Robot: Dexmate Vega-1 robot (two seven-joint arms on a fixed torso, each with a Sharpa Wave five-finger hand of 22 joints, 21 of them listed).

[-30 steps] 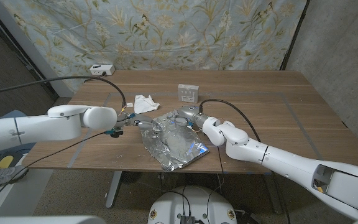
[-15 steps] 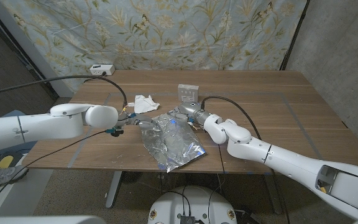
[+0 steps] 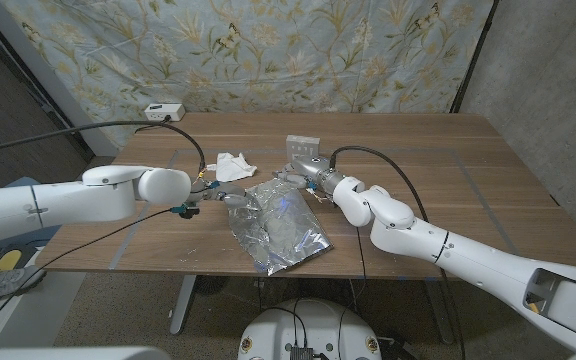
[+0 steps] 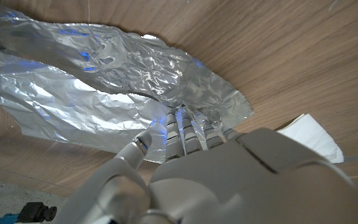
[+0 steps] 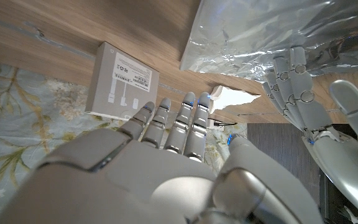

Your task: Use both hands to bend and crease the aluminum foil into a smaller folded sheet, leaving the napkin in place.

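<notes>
A: One container-like item: small flat white rectangular box with a printed label (image 3: 303,149), far side of brown wooden table (image 3: 488,170), closed. Contents impossible to tell.

B: Noted. Foil location?

A: Crumpled silver aluminum foil sheet (image 3: 278,225), mid-table, between both arms. Near end at the table's front edge. Crumpled white paper napkin (image 3: 233,166) just beyond the foil's far left corner, apart from it in the head view.

B: Left hand?

A: Left hand (image 3: 230,199) at the foil's far left corner. Left wrist view: fingers (image 4: 182,127) pushed in beneath a raised fold, tips buried in foil, thumb alongside. Clamped or merely resting against it: cannot tell.

B: Right hand?

A: Right hand (image 3: 308,178) at the foil's far edge, just short of the white box. Right wrist view: fingers (image 5: 179,121) stretched out straight, side by side, nothing held, off the foil.

B: Hidden or cut off?

A: Left fingertips under the fold. Part of the napkin blocked in the left wrist view. Box label too small to read.

B: Orientation?

A: Long axis from the far edge by the hands down to the table's front edge, slanted a little toward the robot's right. Surface wrinkled, far left corner lifted off the wood.
</notes>
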